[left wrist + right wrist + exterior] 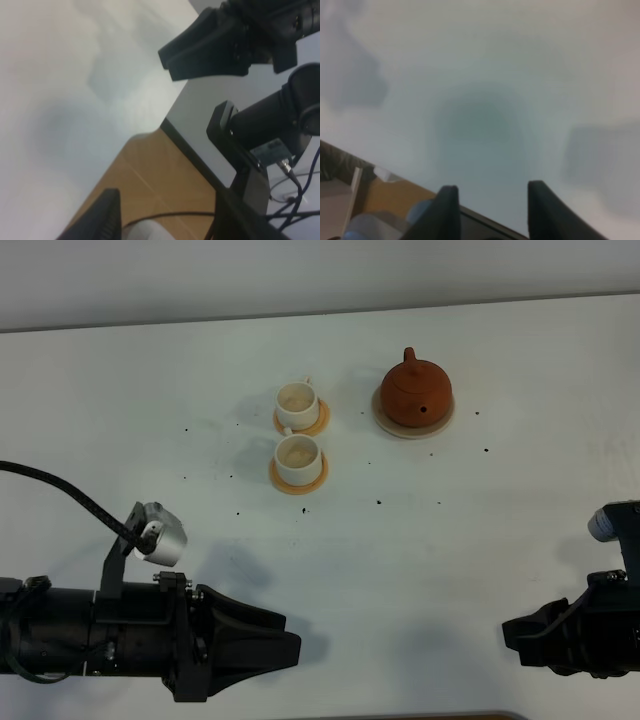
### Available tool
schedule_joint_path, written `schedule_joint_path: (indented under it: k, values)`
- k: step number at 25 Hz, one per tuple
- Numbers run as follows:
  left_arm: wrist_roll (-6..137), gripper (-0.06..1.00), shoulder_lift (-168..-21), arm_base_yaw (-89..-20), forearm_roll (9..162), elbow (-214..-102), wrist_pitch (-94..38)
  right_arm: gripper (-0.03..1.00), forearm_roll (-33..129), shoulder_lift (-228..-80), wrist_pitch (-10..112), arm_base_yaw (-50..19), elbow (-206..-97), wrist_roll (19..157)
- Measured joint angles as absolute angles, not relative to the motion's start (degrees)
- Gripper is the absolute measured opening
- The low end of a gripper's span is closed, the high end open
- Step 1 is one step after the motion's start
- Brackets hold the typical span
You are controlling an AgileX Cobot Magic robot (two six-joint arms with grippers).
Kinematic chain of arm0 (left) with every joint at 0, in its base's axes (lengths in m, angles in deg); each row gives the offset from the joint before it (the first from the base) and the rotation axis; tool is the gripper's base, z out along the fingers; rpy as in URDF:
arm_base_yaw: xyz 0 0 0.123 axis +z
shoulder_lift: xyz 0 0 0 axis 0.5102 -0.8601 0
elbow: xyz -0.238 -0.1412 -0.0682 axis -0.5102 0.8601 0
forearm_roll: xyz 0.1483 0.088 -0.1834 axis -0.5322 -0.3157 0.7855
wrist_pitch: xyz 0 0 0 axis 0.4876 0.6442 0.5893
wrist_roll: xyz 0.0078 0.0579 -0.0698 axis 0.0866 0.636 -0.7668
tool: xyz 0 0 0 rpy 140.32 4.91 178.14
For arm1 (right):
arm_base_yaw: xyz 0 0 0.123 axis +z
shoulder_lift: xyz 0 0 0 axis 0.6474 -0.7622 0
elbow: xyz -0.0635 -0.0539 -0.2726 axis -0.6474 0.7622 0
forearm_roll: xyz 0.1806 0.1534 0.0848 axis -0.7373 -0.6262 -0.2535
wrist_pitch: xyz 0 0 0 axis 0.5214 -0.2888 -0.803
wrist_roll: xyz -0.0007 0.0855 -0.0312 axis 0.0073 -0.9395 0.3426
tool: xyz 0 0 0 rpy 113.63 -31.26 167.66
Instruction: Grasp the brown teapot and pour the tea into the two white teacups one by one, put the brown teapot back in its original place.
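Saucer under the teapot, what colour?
Pale beige saucer, clearest in the exterior high view.

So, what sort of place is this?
Likely a robotics lab bench: a plain white table, two black robot arms at its near edge, and a brown teapot with two white teacups.

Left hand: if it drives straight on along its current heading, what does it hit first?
Likely the table top; the left hand points slantingly down along the near edge. The two hands' relative heights are unclear.
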State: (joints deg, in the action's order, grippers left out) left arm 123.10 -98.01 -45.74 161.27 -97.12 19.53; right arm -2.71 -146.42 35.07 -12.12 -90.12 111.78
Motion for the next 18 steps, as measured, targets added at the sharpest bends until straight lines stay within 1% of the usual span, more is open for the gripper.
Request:
schedule_joint_path:
  k: [5, 9, 13, 15, 18]
  values:
    - [121.6, 0.43, -94.1, -45.7, 161.4, -98.6, 19.6, 0.32, -3.2, -146.4, 35.6, -12.1, -90.1, 111.8]
    - [113.8, 0.43, -90.3, -45.7, 156.2, -103.5, 19.6, 0.32, -5.7, -146.4, 36.6, -12.1, -90.1, 111.8]
    - [99.3, 0.43, -86.6, -45.7, 143.6, -109.3, 17.1, 0.32, -7.8, -146.4, 43.0, -12.1, -90.1, 111.8]
    - [89.6, 0.43, -84.9, -45.7, 135.9, -111.9, 15.5, 0.32, -7.8, -146.4, 46.3, -12.1, -90.6, 111.8]
    - [76.4, 0.43, -82.8, -45.7, 123.2, -115.5, 14.3, 0.32, -6.1, -146.4, 48.2, -12.1, -92.8, 111.8]
